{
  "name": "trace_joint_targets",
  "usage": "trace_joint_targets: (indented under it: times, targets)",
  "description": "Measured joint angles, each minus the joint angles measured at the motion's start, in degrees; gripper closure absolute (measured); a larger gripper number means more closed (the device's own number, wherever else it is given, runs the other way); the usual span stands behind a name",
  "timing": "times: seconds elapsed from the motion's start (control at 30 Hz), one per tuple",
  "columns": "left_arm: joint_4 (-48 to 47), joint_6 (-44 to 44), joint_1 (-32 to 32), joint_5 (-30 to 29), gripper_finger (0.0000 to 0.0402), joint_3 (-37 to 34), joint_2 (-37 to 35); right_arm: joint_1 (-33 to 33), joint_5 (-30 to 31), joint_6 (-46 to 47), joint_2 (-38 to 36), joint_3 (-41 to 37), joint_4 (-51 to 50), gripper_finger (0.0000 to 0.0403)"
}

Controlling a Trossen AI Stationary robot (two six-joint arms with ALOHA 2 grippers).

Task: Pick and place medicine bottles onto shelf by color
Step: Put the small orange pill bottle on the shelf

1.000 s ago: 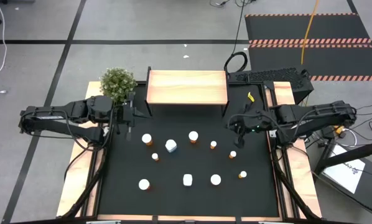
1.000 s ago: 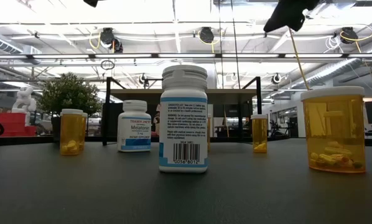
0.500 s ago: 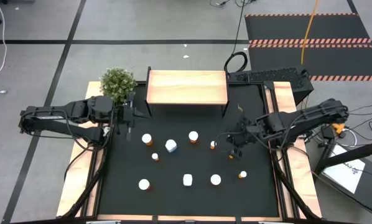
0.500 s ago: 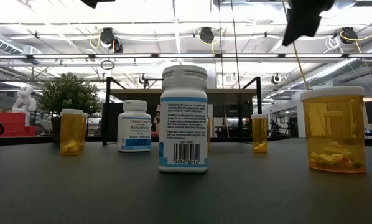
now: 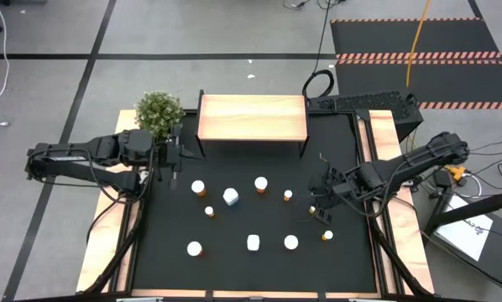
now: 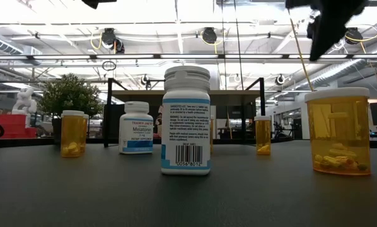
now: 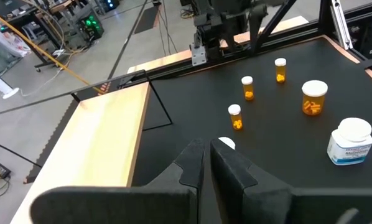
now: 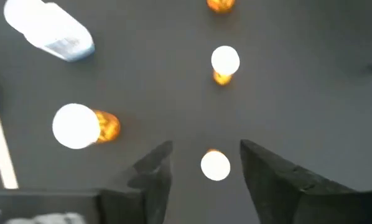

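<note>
The shelf (image 5: pixel 252 117) stands bare at the far edge of the black mat (image 5: pixel 251 268), a small potted plant (image 5: pixel 159 110) just beside its left end. All the medicine bottles sit on the mat in front of the shelf, none on it.

The right gripper (image 5: pixel 318 204) hangs over the mat in front of the shelf's right end, above a tiny orange bottle (image 8: pixel 215 164) with a white cap. In the right wrist view its two fingers (image 8: pixel 153 171) stand apart with that cap showing between them, and they touch nothing; the bottle stands free on the mat. From overhead the same bottle shows between the gripper's fingers. Another tiny orange bottle (image 5: pixel 288 195) stands just beside it, nearer the shelf, and a third (image 5: pixel 327 236) farther from the shelf.

From table height only the dark tip of the right arm (image 6: pixel 327 25) shows, cut off by the picture's edge. A white bottle (image 6: pixel 186 120) with a barcode label fills the middle there and hides much of the shelf behind it.

The left gripper (image 7: pixel 206 163) waits in front of the shelf's left end, fingers pressed together and holding nothing. In its wrist view a white cap (image 7: pixel 224 144) peeps out just past the fingertips, the rest of that bottle hidden.
</note>
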Motion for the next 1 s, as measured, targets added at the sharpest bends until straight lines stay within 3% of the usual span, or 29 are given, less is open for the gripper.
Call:
trace_joint_targets:
  times: [0.2,1.0]
  targets:
    - [0.0,0.1,0.0,0.0,0.0371,0.0,0.0,0.0,0.1,0.1,0.0,-6.4,4.1,0.0183]
    - [0.1,1.6,0.0,0.0,0.0371,0.0,0.0,0.0,-0.3,-2.3,0.0,-17.4,14.5,0.0181]
